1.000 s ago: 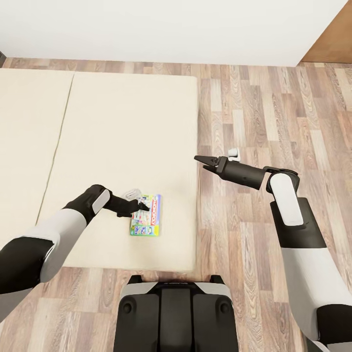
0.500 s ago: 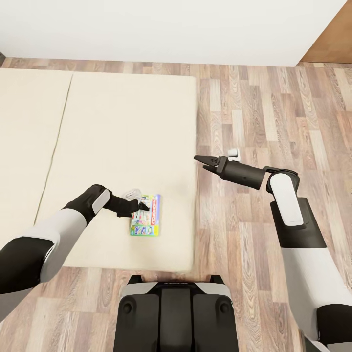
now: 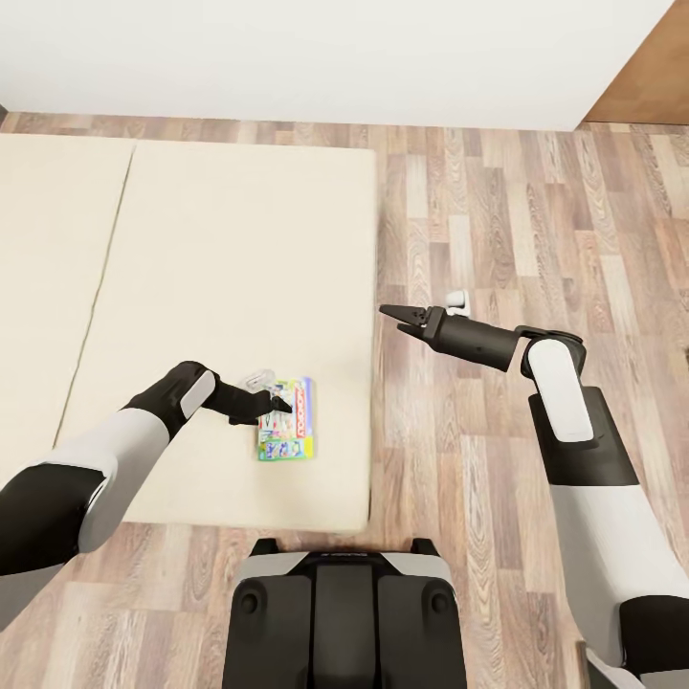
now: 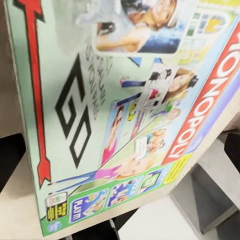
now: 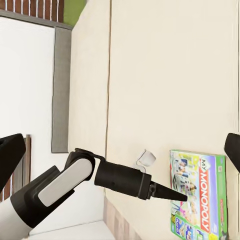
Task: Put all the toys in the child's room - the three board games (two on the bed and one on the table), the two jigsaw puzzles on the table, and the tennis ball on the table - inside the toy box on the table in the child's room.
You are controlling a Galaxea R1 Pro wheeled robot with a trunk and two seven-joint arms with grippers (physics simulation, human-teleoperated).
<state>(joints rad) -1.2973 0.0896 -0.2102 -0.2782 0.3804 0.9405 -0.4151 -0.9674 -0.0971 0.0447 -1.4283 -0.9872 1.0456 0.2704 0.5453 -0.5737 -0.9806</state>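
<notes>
A green-edged Monopoly board game [image 3: 292, 429] is at the tip of my left gripper [image 3: 279, 406], which is open just above the beige bed [image 3: 220, 239], near the bed's front right corner. Close up, the box's printed lid [image 4: 125, 115] is tilted. From the right wrist, the same board game [image 5: 200, 195] shows with my left gripper [image 5: 177, 196] open at it over the bed [image 5: 165, 75]. My right gripper [image 3: 394, 316] is open and holds nothing, over the floor just right of the bed; its fingers [image 5: 10, 155] stand wide apart.
Wood plank floor [image 3: 498, 220] runs right of the bed and in front of it. A white wall [image 3: 335, 57] stands behind, with a brown panel [image 3: 651, 86] at the far right. My base [image 3: 344, 612] sits at the bed's front edge. The bed's grey frame edge [image 5: 61, 90] is visible.
The whole picture has shifted: the bed has slid left in view while both arms keep their pose. The board game stays at the left gripper instead of moving with the bed.
</notes>
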